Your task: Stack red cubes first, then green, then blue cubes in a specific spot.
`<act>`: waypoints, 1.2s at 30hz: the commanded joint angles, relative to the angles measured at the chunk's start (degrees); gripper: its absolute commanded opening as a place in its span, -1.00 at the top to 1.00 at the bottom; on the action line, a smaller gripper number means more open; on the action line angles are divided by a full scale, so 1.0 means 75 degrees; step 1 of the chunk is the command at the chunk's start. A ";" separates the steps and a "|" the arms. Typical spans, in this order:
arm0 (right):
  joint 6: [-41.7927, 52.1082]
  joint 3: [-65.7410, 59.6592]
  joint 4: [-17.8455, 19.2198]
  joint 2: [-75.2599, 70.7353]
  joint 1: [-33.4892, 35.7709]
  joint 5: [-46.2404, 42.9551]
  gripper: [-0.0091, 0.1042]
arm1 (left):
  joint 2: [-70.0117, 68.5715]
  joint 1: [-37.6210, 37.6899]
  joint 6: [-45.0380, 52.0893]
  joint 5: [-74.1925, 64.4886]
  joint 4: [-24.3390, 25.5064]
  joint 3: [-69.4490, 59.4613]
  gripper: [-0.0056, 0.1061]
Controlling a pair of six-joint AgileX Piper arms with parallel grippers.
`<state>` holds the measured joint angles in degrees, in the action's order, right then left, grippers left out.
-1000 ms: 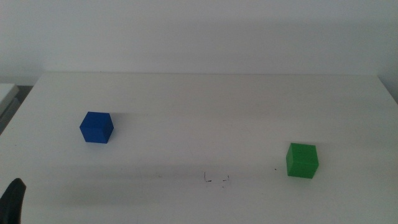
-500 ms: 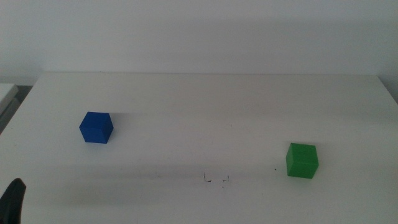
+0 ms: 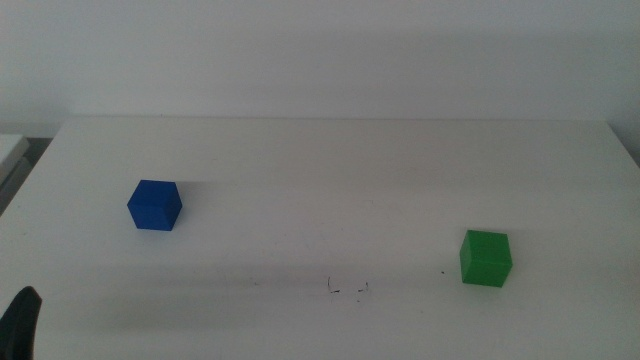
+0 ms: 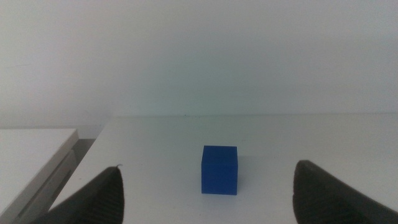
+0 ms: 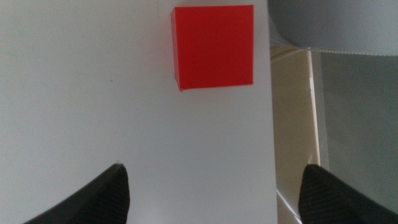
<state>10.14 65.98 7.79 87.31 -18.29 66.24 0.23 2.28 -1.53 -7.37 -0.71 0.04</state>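
Note:
The blue cube [image 3: 155,205] sits on the white table's left side. It also shows in the left wrist view [image 4: 220,170], ahead of my open, empty left gripper [image 4: 208,191]. That gripper shows as a dark tip at the bottom left corner of the middle view [image 3: 20,325]. The green cube [image 3: 486,258] sits at the right front. The pair of faint bracket marks [image 3: 347,288] lies between the cubes near the front. The red cube [image 5: 213,46] shows only in the right wrist view, close to the table's edge, ahead of my open, empty right gripper [image 5: 214,171]. The right gripper is out of the middle view.
A lone dark speck [image 3: 443,271] lies just left of the green cube. The table's edge [image 5: 272,124] runs right beside the red cube, with a drop to the floor beyond it. A second white surface [image 4: 31,155] stands left of the table.

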 commanded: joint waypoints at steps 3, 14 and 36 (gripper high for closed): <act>0.0392 0.0059 0.0172 0.0615 -0.0089 -0.0318 -0.80 | -0.0031 -0.0020 -0.0003 0.0106 -0.0014 -0.0005 -0.73; 0.0559 0.0059 -0.0328 0.1458 -0.0581 -0.1272 -0.80 | -0.0031 -0.0020 -0.0003 0.0106 -0.0014 -0.0005 -0.73; 0.0773 0.0059 -0.0592 0.2589 -0.0633 -0.2633 -0.37 | -0.0031 -0.0020 -0.0003 0.0106 -0.0014 -0.0005 -0.73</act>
<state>15.47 65.98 3.07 106.51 -22.66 47.63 0.23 2.28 -1.53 -7.37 -0.71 0.04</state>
